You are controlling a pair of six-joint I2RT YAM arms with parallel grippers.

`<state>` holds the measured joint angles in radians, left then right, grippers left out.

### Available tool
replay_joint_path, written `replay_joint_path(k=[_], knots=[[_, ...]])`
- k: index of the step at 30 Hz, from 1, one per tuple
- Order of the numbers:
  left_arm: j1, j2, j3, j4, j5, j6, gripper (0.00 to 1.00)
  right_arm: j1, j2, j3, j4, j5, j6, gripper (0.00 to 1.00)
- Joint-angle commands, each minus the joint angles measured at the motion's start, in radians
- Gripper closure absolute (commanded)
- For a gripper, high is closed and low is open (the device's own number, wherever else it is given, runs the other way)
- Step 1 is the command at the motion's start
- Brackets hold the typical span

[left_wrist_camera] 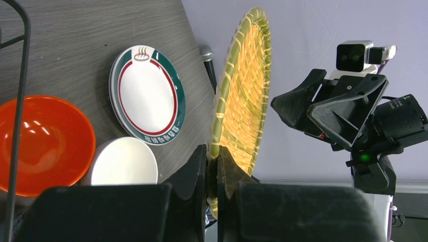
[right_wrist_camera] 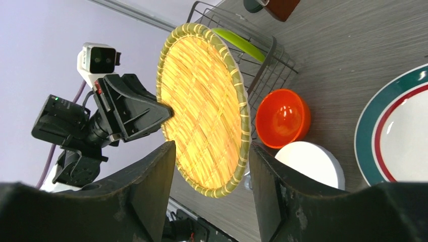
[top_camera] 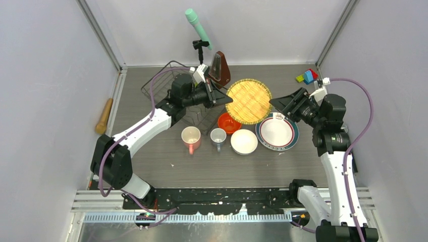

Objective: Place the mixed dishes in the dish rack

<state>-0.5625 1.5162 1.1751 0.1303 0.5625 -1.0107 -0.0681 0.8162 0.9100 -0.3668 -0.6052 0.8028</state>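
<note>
Woven tan plate (top_camera: 249, 101) held off table (top_camera: 151, 161), pinched at rim by left tool (left_wrist_camera: 212, 171), tilted nearer flat, just right of dish rack (top_camera: 174, 91). Lime-green plate (right_wrist_camera: 237, 43) already slotted, apparently. Right tool (right_wrist_camera: 212, 176) apart, holding nothing, facing plate. Step: racking tan plate. Next: right tool grips rim, left tool lets go.
</note>
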Motion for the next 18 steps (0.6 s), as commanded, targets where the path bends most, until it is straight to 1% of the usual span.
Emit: replay_joint_path(k=[1, 5, 8, 13, 18], knots=[[0.004, -0.057, 0.012, 0.091, 0.035, -0.012, 1.0, 0.002, 0.021, 0.057, -0.033, 0.056, -0.062, 0.39], [0.004, -0.061, 0.013, 0.099, 0.039, -0.024, 1.0, 0.002, 0.045, 0.056, -0.046, 0.076, -0.08, 0.39], [0.004, -0.06, 0.015, 0.101, 0.04, -0.029, 1.0, 0.003, 0.058, 0.043, -0.024, 0.066, -0.075, 0.39], [0.003, -0.047, 0.01, 0.133, 0.053, -0.065, 1.0, 0.015, 0.075, 0.008, 0.074, 0.016, -0.01, 0.42], [0.003, -0.037, 0.001, 0.164, 0.063, -0.089, 1.0, 0.048, 0.108, 0.001, 0.104, 0.023, 0.009, 0.48]])
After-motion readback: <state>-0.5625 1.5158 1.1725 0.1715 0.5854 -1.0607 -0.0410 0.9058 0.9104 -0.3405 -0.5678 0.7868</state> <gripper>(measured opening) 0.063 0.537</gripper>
